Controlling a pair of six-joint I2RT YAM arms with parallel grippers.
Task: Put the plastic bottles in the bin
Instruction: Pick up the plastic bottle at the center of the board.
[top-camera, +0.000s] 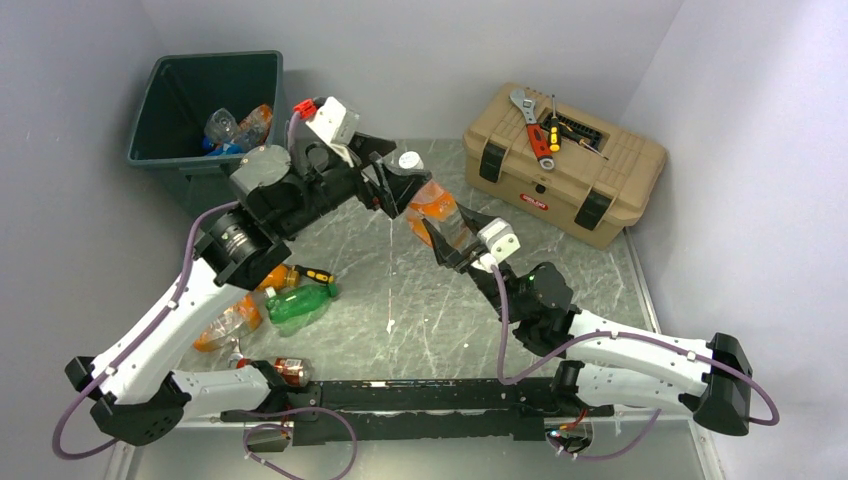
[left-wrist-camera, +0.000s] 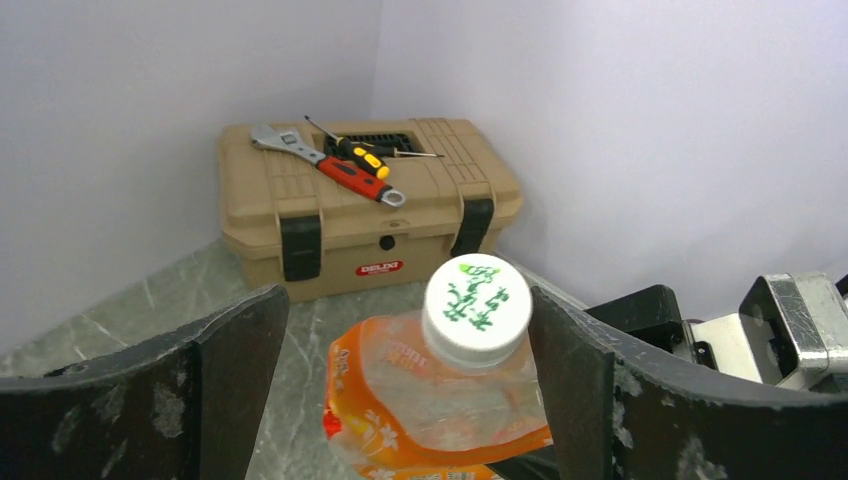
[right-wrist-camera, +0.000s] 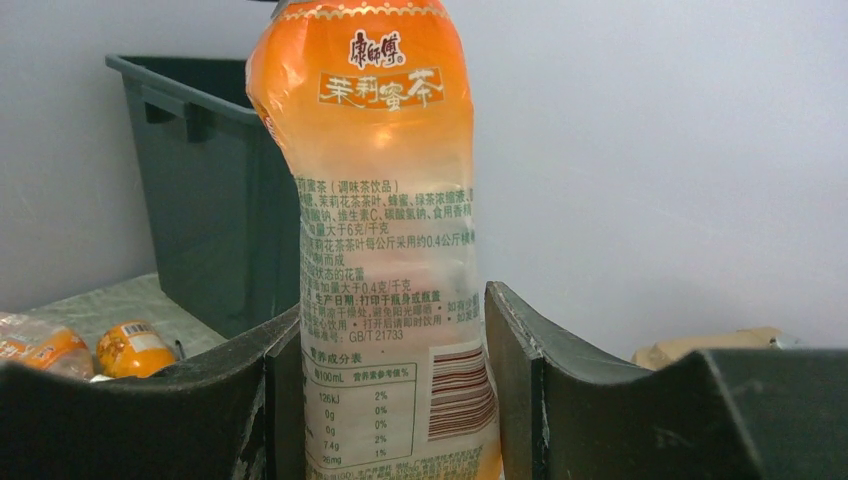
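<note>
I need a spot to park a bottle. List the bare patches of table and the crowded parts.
Bare table lies mid-table, between the green bottle on the left and the right arm. A narrow strip is free in front of the toolbox. Crowded: the left side in front of the bin, where bottles and a screwdriver lie together.

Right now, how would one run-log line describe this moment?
right gripper: shut on orange bottle | left gripper: open around its cap | bin: holds bottles | table: green bottle and others lying

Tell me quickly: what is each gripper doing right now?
Left gripper: open, straddling the orange bottle at its cap end.
Right gripper: closed on the orange bottle, holding it.
</note>
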